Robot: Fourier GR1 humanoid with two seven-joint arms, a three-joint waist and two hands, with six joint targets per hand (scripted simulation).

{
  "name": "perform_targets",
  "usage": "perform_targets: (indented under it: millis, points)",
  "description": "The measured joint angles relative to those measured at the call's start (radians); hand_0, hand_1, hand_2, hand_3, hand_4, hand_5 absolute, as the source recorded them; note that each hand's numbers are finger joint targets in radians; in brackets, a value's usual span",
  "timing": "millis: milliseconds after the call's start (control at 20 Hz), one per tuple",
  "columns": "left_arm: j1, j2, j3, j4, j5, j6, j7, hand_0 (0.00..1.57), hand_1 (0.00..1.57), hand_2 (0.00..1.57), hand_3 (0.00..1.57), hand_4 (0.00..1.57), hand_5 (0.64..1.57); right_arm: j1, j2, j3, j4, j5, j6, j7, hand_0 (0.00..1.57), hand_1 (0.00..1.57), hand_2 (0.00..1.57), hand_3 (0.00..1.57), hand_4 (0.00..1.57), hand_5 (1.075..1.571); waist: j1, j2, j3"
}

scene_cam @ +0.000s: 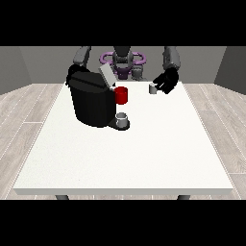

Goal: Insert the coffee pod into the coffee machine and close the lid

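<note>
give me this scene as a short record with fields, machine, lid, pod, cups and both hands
machine: black coffee machine on the white table, view's left
lid: grey lid, raised and tilted
pod: small grey coffee pod at the hand at the view's right, not in the machine
cups: red cup beside the machine; grey cup on its base
other hand: hand at the view's left, behind the machine, mostly hidden

The hand at the view's right (166, 80) hangs low over the table's far side, its arm bent at the elbow and sloping down from the shoulder (how its fingers lie cannot be told). The hand at the view's left (72, 72) is mostly hidden, only its upper arm descending from the shoulder.
</note>
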Motion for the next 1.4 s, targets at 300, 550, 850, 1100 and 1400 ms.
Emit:
perform_targets:
  millis: [300, 550, 850, 1100, 1400]
  points:
    - [-0.085, 0.018, 0.031, -0.003, 0.003, -0.032, 0.027, 1.23, 1.23, 1.32, 1.29, 0.57, 1.571, -0.023, 0.023, 0.028, -0.027, 0.002, -0.005, 0.007, 0.0, 0.0, 0.0, 0.0, 0.49, 1.571, -0.042, 0.027, -0.0005]
    - [-0.166, 0.058, 0.065, 0.005, 0.014, -0.072, 0.045, 1.26, 1.26, 1.33, 1.28, 0.54, 1.571, -0.028, 0.026, 0.047, -0.058, 0.004, 0.002, 0.004, 0.0, 0.0, 0.0, 0.0, 0.49, 1.571, -0.084, 0.048, -0.0006]
    - [-0.279, 0.083, 0.099, 0.006, 0.019, -0.085, 0.095, 1.21, 1.21, 1.25, 1.2, 0.51, 1.571, -0.054, 0.02, 0.066, -0.077, 0.015, -0.005, 0.017, 0.0, 0.0, 0.0, 0.0, 0.51, 1.571, -0.127, 0.08, -0.0003]
    - [-0.376, 0.115, 0.13, 0.02, 0.032, -0.12, 0.135, 1.26, 1.26, 1.32, 1.26, 0.49, 1.571, -0.091, 0.019, 0.069, -0.098, 0.027, -0.021, 0.036, 0.0, 0.0, 0.0, 0.0, 0.55, 1.571, -0.161, 0.114, -0.0003]
    - [-0.424, 0.096, 0.124, 0.022, 0.02, -0.12, 0.161, 1.28, 1.28, 1.31, 1.23, 0.5, 1.571, -0.114, 0.012, 0.056, -0.1, 0.034, -0.035, 0.04, 0.0, 0.0, 0.0, 0.0, 0.53, 1.571, -0.17, 0.133, -0.0003]
